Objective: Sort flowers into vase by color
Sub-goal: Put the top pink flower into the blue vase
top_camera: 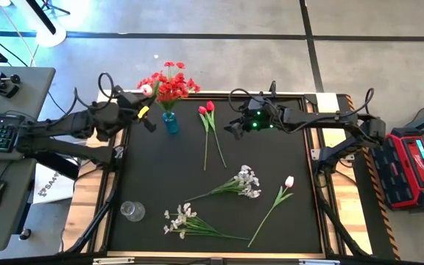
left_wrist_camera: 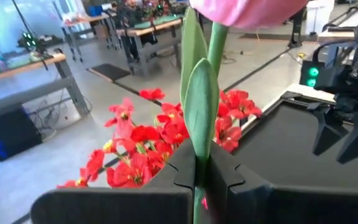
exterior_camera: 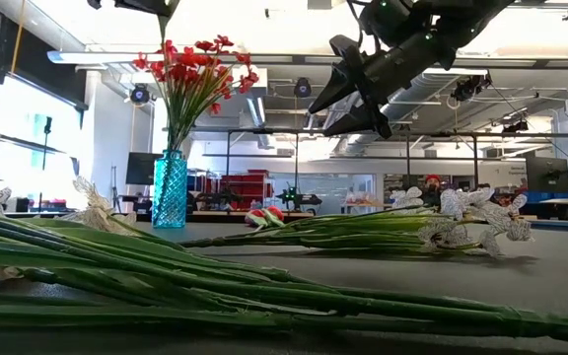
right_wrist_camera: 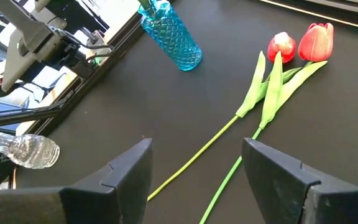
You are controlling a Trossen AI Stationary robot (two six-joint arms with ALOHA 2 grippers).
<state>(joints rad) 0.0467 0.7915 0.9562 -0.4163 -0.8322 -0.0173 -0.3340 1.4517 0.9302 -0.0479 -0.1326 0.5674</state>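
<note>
Pink tulip held beside the red bunch; two red tulips wait below the other tool.

Nearest the low camera lie white sprays (top_camera: 186,219) on the bench (top_camera: 271,147). Mid-bench, the right tool (right_wrist_camera: 194,171) hangs released above the red tulips (right_wrist_camera: 300,43): best lowered straddling one stem, then pinched. Farthest, the left tool (left_wrist_camera: 194,177) is clenched on the pink tulip (left_wrist_camera: 244,9) stem, beside the blue vase (top_camera: 170,121) of red flowers (top_camera: 169,81); pink probably belongs in the blue vase too.

Vase (top_camera: 170,121) with a bunch (top_camera: 169,82) in it sits at desk (top_camera: 271,154) far-left; tulip pair (top_camera: 209,110) lies just right of it. Two sprays (top_camera: 245,182) (top_camera: 180,219) and a single tulip (top_camera: 288,182) lie nearer the front. Second vase (top_camera: 132,211) front-left.
</note>
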